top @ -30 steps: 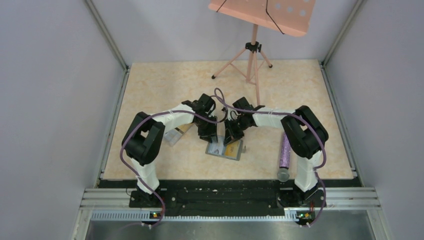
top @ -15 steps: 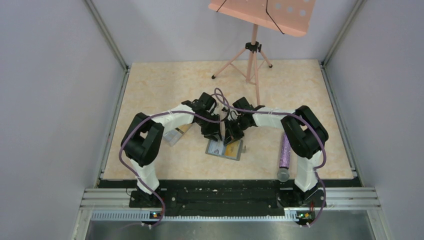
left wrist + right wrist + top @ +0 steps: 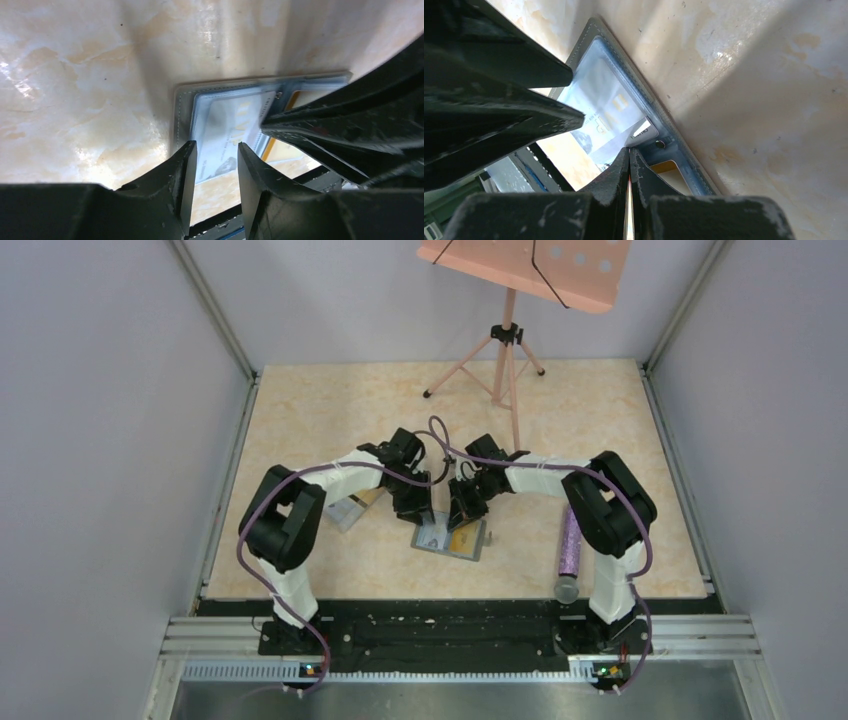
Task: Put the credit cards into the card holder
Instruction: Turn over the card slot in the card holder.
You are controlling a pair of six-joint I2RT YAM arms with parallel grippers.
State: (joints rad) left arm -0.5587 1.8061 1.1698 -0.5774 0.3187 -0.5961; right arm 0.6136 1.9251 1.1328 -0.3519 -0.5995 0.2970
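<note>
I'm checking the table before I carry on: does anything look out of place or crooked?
The pale card sits only partway in the open card holder, one end sticking out. A purple tube lies on its side on the right. Nothing looks spilled or damaged.

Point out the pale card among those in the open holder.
The blue-white card, in the clear pocket of the card holder below the left gripper; its neighbour is the orange card.

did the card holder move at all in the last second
No. The card holder lies at the same spot and angle, just as far from the black rail along the near edge.
</note>
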